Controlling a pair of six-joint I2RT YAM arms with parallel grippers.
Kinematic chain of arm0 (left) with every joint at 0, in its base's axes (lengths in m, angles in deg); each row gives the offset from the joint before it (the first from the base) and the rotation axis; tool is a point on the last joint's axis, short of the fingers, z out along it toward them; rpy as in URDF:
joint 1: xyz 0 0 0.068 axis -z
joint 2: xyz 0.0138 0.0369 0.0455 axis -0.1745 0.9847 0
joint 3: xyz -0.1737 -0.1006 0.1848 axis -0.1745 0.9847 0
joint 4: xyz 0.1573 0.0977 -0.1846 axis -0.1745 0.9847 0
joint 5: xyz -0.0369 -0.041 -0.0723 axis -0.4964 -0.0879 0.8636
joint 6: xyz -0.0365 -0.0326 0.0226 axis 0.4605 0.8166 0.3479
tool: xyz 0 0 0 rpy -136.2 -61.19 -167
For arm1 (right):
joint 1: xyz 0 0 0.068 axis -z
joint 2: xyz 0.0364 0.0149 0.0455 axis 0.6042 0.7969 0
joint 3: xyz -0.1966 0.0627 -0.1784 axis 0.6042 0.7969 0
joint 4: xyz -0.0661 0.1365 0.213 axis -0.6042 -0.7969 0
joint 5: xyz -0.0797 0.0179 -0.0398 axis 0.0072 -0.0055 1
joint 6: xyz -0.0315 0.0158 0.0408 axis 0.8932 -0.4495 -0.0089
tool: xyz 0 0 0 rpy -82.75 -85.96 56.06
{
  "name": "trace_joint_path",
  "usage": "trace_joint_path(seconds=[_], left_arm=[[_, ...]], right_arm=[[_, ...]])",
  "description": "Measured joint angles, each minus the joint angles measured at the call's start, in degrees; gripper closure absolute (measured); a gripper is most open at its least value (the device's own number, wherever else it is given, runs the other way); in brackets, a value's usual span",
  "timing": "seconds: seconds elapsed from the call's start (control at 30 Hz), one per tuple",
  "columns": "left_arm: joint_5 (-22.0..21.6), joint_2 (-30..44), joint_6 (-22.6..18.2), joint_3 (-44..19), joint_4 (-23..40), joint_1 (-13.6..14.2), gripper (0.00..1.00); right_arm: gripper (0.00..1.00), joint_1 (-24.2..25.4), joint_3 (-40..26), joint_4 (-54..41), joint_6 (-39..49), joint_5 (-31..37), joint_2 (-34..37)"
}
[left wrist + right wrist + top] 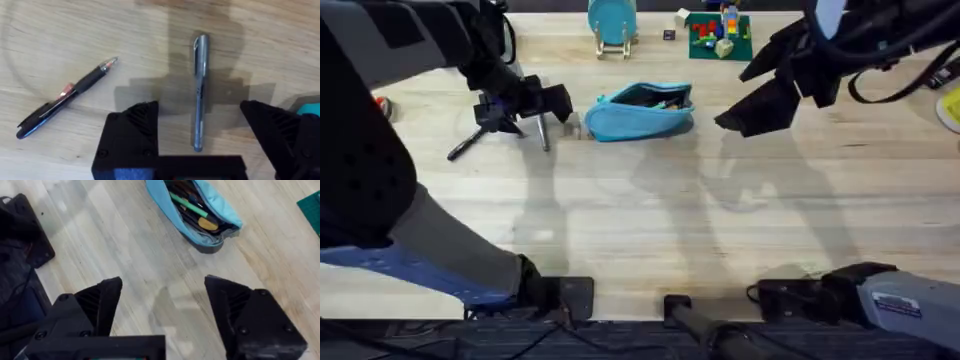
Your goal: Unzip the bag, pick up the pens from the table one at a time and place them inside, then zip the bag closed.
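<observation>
We see the left gripper (199, 131) reaching down over the light wooden plank table (650, 210) toward its far left part, black fingers spread wide on either side of the slim silver-grey pen (199, 90), not touching it. The black pen (65, 97) lies apart, nearer the table's left edge. The soft light-blue fabric pouch (640, 111) sits unzipped near the far edge, just beside the left gripper. The right gripper (162, 310) hovers raised toward the far right, fingers spread, holding nothing.

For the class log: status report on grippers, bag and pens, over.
Left gripper open, straddling silver pen. Right gripper open, empty. Bag unzipped. Black pen on table.
</observation>
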Motion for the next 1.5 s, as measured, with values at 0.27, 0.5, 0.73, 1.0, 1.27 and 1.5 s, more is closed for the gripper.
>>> trace_joint_path(seconds=[0.27,0.5,0.73,1.0,1.27,1.5], left_arm=[[-1.20,0.33,0.20,-0.21,0.14,-0.07,0.128],[-1.95,0.33,0.21,-0.21,0.26,-0.07,0.213],[-2.31,0.52,0.20,-0.34,0.61,-0.07,0.380],[-1.43,0.66,0.39,-0.65,0.71,0.00,0.947],[-1.26,0.86,0.40,-0.91,0.95,0.00,0.959],[-1.26,0.86,0.40,-1.01,0.90,0.00,0.958]], right_arm=[[0.004,-0.01,0.00,-0.02,-0.02,0.00,0.01],[0.004,0.00,0.00,-0.02,0.00,0.00,0.01],[0.004,0.00,0.00,0.00,0.00,0.00,0.01],[0.004,0.00,0.00,-0.02,0.00,0.00,0.01],[0.004,0.00,0.00,-0.01,0.00,0.00,-0.01],[0.004,0.00,0.02,0.00,-0.02,0.00,-0.01]])
